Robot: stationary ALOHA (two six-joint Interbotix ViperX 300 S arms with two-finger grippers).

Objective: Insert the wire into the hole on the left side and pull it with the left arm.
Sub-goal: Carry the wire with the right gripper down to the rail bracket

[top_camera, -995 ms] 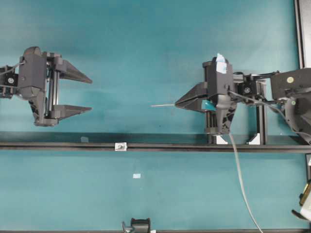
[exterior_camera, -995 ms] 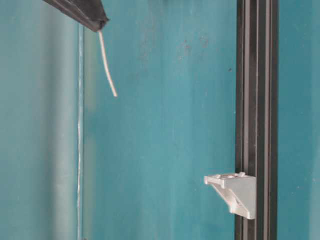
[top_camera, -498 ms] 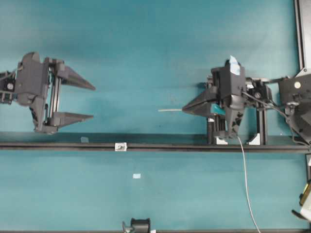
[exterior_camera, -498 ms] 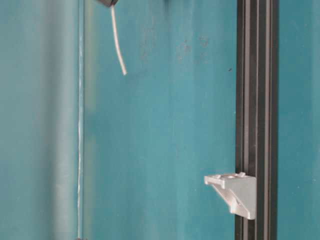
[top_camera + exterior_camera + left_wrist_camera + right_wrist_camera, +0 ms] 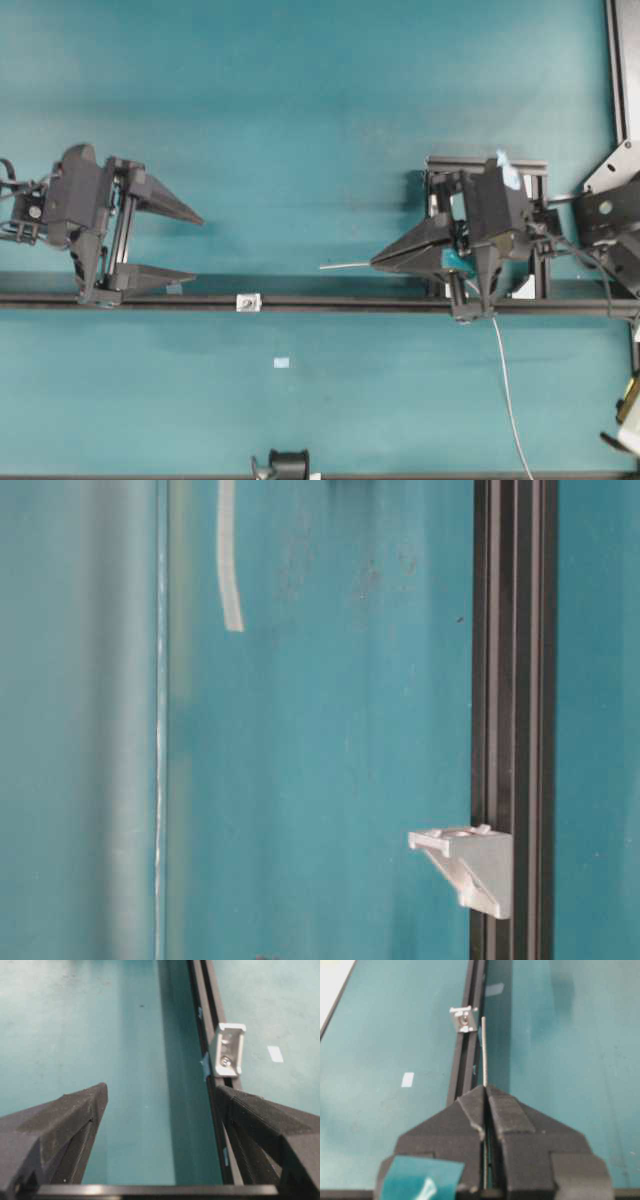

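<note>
Teal bench top (image 5: 300, 120) is carrying everything, with a black rail (image 5: 330, 303) running along it from the left edge to the right, nearer the front edge than the back.

Over the right half, the right gripper (image 5: 378, 264), the one with the teal and pale tape, is pressing its two fingers tight together with no gap showing. It is pinching the wire (image 5: 345, 266) between them, and a short pale length is sticking out level from the fingertips toward the left edge, just behind the rail. More of the wire is trailing from the back of this pincer toward the front edge. In the right wrist view the wire's free end (image 5: 483, 1050) is pointing just beside the bracket (image 5: 463, 1018), a little to its right, not yet into the hole (image 5: 463, 1018).

That silvery bracket (image 5: 248, 301) is sitting on the rail left of the middle, between the two pincers, apart from both.

Over the left half, the left gripper (image 5: 196, 244) is standing wide open, fingers well apart, gripping nothing. Its nearer finger (image 5: 150, 276) is lying just over the rail; whether it is touching I cannot tell. In its wrist view the bracket (image 5: 228, 1050) is showing ahead, beyond the right-hand finger (image 5: 265, 1120).

A small pale tape patch (image 5: 281, 362) is lying on the bench in front of the rail.
</note>
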